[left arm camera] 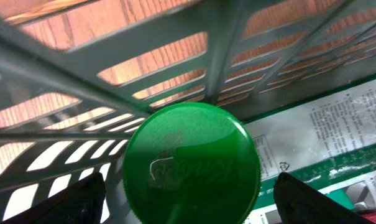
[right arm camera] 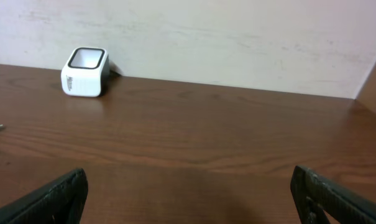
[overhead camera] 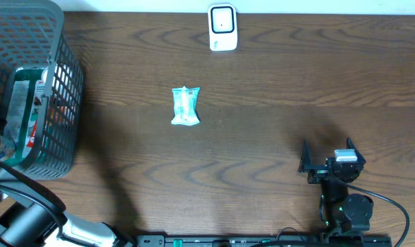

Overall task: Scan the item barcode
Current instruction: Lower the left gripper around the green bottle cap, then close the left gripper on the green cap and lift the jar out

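In the left wrist view a round green lid point(left arm camera: 191, 163) of a container fills the middle, inside the grey mesh basket point(overhead camera: 56, 82). My left gripper point(left arm camera: 191, 194) is open, with one dark finger on each side of the lid and a gap on both sides. Under the lid lies a green and white printed package point(left arm camera: 324, 134). A small teal packet point(overhead camera: 186, 106) lies flat at the table's centre. The white barcode scanner point(overhead camera: 222, 27) stands at the far edge, and shows as the white scanner point(right arm camera: 85, 71) in the right wrist view. My right gripper point(overhead camera: 328, 161) is open over bare wood at the near right.
The basket stands at the far left of the table with packaged goods inside. My left arm point(overhead camera: 29, 206) reaches into it from the near left corner. A pale wall point(right arm camera: 206, 37) runs behind the scanner.
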Tool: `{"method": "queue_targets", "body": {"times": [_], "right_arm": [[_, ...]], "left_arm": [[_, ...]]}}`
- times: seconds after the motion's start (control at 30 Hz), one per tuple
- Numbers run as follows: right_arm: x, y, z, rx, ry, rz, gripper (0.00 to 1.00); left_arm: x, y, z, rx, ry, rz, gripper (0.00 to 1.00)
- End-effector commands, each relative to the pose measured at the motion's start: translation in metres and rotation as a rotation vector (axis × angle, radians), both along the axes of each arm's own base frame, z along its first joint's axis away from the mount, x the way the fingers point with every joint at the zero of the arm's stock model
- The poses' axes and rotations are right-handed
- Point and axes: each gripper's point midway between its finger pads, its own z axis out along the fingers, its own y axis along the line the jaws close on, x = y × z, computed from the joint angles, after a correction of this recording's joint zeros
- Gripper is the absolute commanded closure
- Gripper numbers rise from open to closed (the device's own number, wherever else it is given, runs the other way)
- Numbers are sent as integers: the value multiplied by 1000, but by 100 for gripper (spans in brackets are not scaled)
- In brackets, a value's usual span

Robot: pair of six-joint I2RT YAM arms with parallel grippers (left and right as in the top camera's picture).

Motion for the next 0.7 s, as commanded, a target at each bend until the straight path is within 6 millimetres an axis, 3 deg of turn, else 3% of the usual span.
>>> {"method": "queue_targets", "body": {"times": [0.0, 0.27, 0.4, 0.67], "right_arm": [[0, 2, -2, -10, 6, 8, 1], [0, 2, -2, -10, 6, 8, 1], [0, 1, -2, -10, 6, 8, 1], [0, 2, -2, -10, 6, 8, 1]], "left_arm": [[2, 6, -9, -7, 8, 6, 14], [7, 11, -15, 3, 1, 3, 14], [8, 11, -15, 2, -5, 1, 29], [16, -4, -21, -74, -42, -40, 28]]}}
